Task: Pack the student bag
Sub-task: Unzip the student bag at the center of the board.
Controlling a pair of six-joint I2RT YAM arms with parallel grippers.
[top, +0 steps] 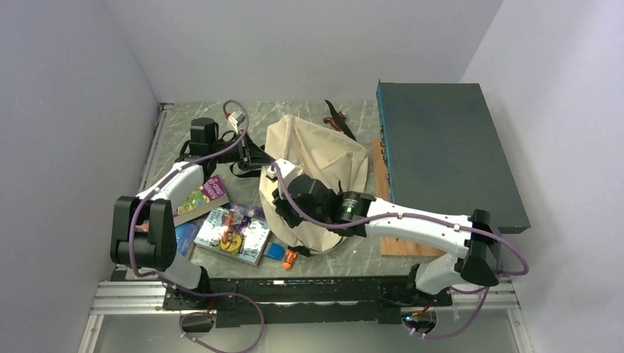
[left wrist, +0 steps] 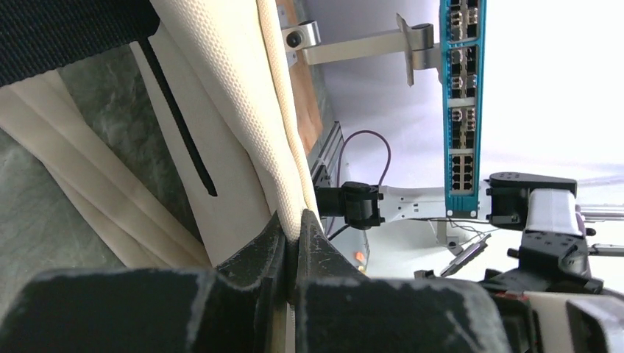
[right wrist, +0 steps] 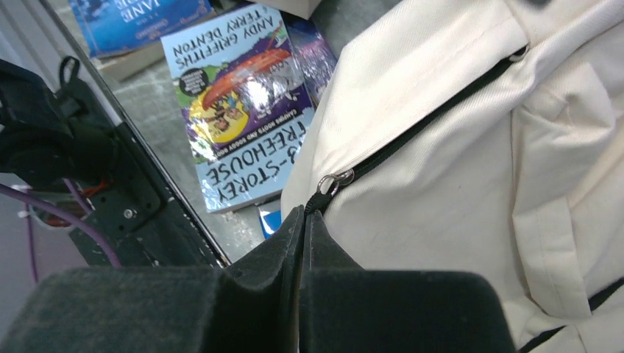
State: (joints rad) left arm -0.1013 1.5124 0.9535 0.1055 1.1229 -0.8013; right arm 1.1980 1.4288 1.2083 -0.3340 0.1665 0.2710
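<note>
The student bag point(top: 316, 158), soft cream canvas, slumps mid-worktop point(top: 176, 132) toward the far edge; its inside is hidden. The left gripper point(left wrist: 292, 224) is pinched tight on a woven seam of the bag. The right gripper point(right wrist: 303, 217) is clamped on the black zip pull point(right wrist: 322, 195) with its metal ring. Near the worktop's near left corner lies a glossy book point(right wrist: 243, 110) reading "Andy Griffiths, Terry Denton" and "-STOREY TREEHOUSE"

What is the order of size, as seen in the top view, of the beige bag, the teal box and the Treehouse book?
1. teal box, though perhaps nearer the camera
2. student bag
3. Treehouse book
</note>
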